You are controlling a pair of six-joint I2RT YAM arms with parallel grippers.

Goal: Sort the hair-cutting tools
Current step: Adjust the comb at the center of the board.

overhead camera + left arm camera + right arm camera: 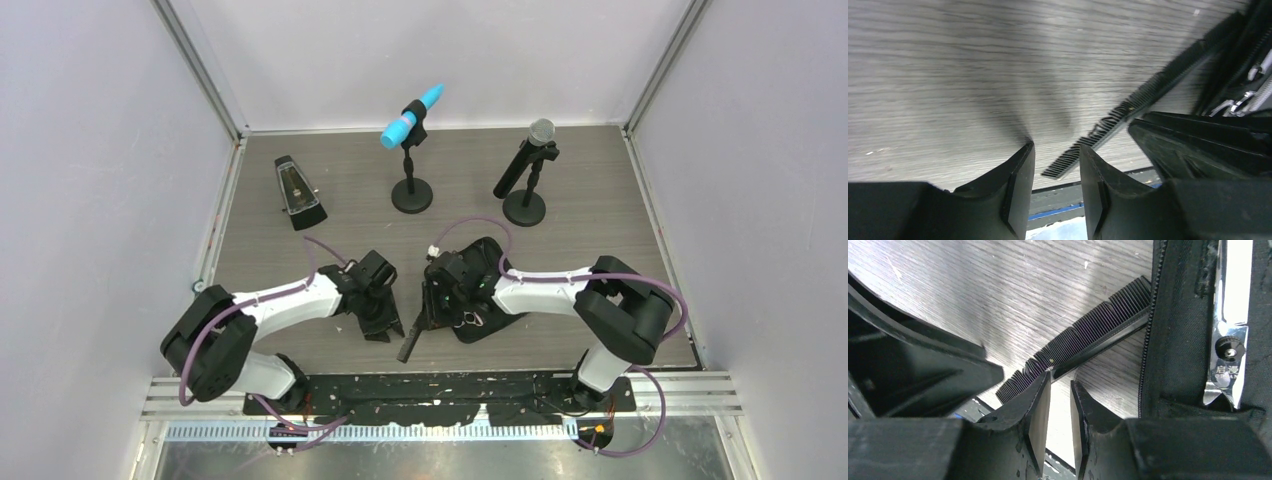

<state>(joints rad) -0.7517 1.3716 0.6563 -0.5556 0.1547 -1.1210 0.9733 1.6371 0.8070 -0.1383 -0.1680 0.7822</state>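
Both my arms meet low over the near middle of the worktop (600, 200). The long black comb (408, 345) lies flat on the wood grain there, running from about 1 o'clock down to 7 o'clock in the overhead view.

My left end effector (1056, 150) hangs on the comb's 9 o'clock side and is released. Its two fingers stand apart, and the comb's toothed near end shows in the gap, lying on the wood with nothing clamped.

My right end effector (1061, 379) hangs on the comb's 3 o'clock side. Only a narrow slit parts its fingers, and nothing is in it. The tip of one finger (1040, 405) sits right at the comb's spine, and I cannot tell whether it touches.

The black zip case (1175, 330) lies at the comb's 3 o'clock, and its zipper edge meets the comb's far end. A pair of silver scissors (1233, 300) lies in the case, its blade and pivot screw catching the light in my right wrist view.

Well apart from all this, across the far half of the worktop, three things stand:
- a black pyramid metronome (298, 190) at 10 o'clock
- a blue microphone (412, 117) on a round-based stand at 12 o'clock
- a black microphone (528, 160) with a silver head on its own stand at 1 o'clock
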